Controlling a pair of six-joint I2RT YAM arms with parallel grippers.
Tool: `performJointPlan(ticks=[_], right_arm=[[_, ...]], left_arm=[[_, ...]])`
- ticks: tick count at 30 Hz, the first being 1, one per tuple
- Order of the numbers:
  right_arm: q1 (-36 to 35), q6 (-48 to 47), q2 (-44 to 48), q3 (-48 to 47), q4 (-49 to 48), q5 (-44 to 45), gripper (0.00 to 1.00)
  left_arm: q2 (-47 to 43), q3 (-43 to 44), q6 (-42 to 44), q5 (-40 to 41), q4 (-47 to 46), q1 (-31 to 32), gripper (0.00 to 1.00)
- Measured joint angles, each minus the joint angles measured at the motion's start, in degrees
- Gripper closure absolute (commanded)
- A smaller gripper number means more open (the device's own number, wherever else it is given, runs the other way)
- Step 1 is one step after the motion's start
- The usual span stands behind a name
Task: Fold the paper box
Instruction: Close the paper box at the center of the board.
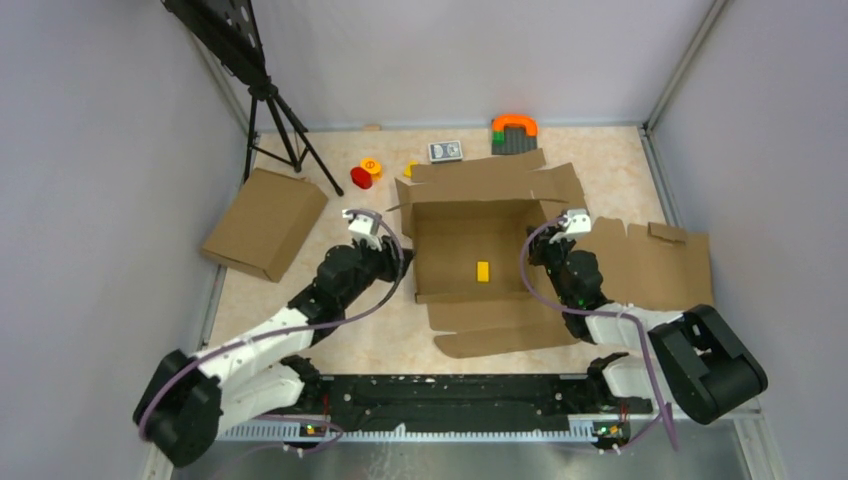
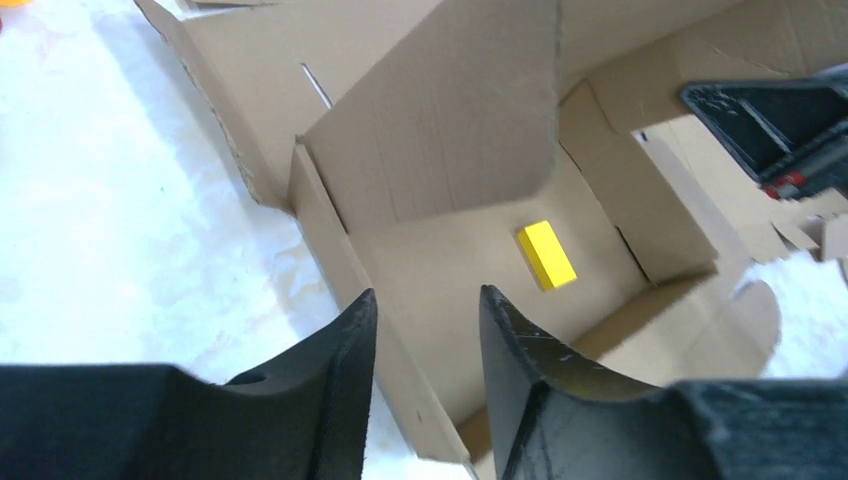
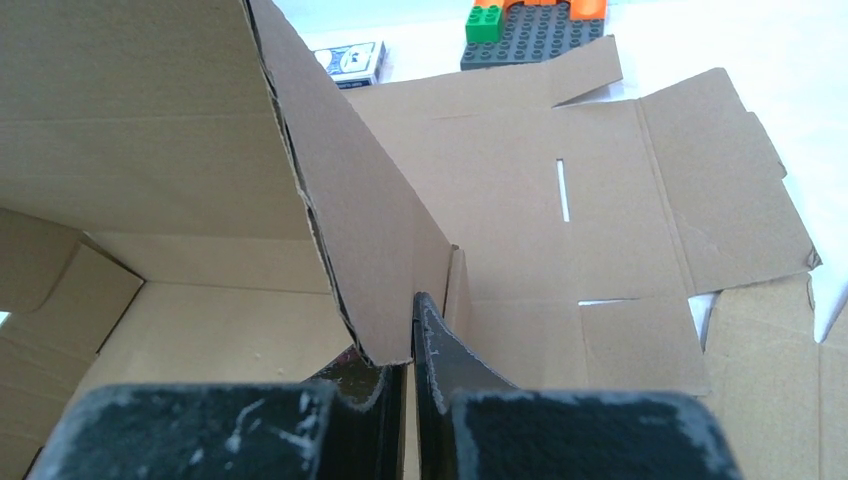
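Light, springy box: your right fingers pinch one wall, left fingers gape above the other; grip near creases.

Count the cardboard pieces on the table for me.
3: the box in the centre, a plain slab at far left, and a flat die-cut sheet on the right. Small scraps may be hidden or too small to tell.
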State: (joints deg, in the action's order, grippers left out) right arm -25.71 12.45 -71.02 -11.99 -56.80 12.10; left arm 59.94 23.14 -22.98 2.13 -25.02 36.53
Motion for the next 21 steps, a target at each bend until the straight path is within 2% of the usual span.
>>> performJointPlan(ticks=[4,10,16,21], right_arm=[[0.0,-0.3,-0.2,0.0,-0.5,-0.3,1.00],[0.0,-0.5,-0.5,0.0,-0.6,-0.7,1.00],[0.0,-0.7,-0.5,0.0,-0.6,-0.8,1.00],[0.0,-0.9,-0.5,0.0,-0.6,-1.1,1.00]], left_arm=[[-9.5,0.8,-1.2,-2.1,12.7,0.0,0.37],[-16.9,11.4,-1.6,-4.8,32.2,0.0,0.29],[-13.6,29.2,3.1,-6.4,43.9,0.0,0.28],[-3.9,44.1,9.8,-7.7,50.2,-0.1,0.28]])
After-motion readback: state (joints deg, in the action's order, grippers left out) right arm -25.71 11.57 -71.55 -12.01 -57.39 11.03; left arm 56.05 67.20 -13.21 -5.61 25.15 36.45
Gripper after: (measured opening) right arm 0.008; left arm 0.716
